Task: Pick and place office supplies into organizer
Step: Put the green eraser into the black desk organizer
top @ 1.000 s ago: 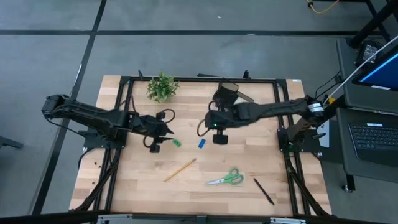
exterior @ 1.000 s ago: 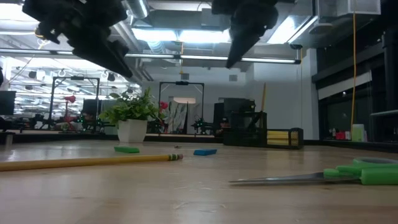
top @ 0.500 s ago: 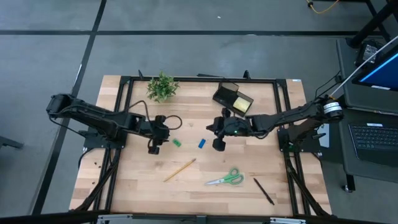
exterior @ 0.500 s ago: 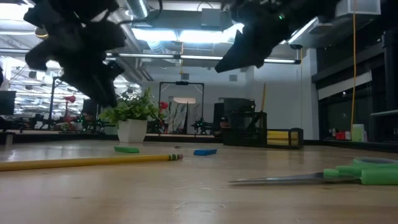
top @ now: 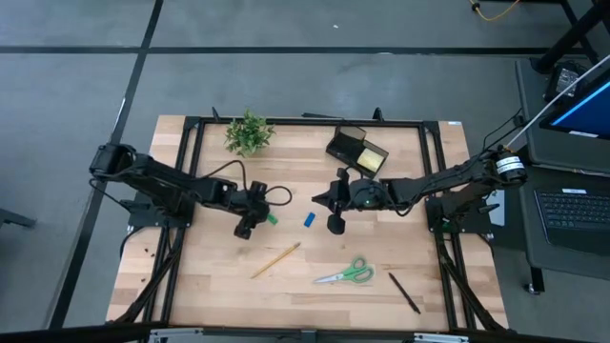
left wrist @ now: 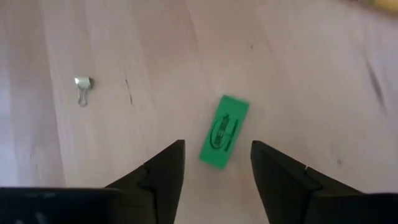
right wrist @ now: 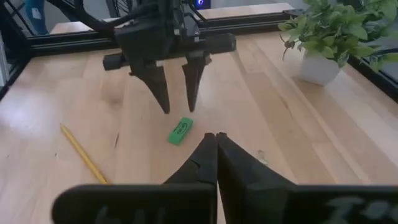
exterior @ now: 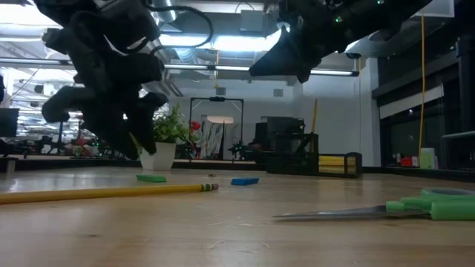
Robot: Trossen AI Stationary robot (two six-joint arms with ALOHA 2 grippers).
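Since the earlier frames, left arm has dropped lower; its claw has spread. Right arm has pulled back from the organizer and hangs well above the blue eraser.

Left claw [top: 250, 227]: part open, empty, poised just above the green eraser [top: 271, 219], not touching. Left wrist view shows the eraser lying flat and skewed between the two fingers [left wrist: 163, 169], nearer one than the other.

Step in hand (my reading): grasp of the green eraser. To do it well: centre the claw over the eraser, turn the wrist so the fingers close across its short width, descend until the tips nearly meet the counter [top: 191, 286], then close gently. A skewed closure risks flicking it away.

Blue eraser [top: 309, 220] lies roughly below the right claw [top: 335, 225], which is shut tight and empty. Pencil [top: 275, 259], scissors [top: 347, 273] and pen [top: 403, 292] lie nearer the front edge. Organizer [top: 356, 151] stands at the back, well apart from both erasers.

View differences: both wrist views show a small binder clip [left wrist: 82, 83] on the wood. Right wrist view shows the left claw's spread from the front and the potted plant [right wrist: 325, 32]; low view confirms both claws hang clear of the surface.
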